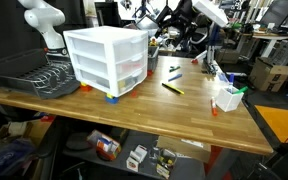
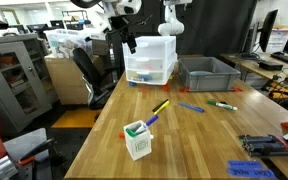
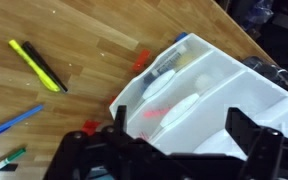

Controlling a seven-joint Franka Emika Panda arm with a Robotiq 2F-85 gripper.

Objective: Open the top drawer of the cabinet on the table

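Observation:
The white three-drawer cabinet stands on the wooden table and shows in both exterior views. Its top drawer looks shut, like the two below it. In the wrist view I look down on the cabinet, with its oval drawer handles showing. My gripper is open and empty, its two black fingers spread over the cabinet's front. In an exterior view it hangs above and beside the cabinet, not touching it. It also shows in an exterior view.
A black wire dish rack sits beside the cabinet. A grey bin stands on its other side. A yellow marker, a blue pen and a white pen holder lie on the table.

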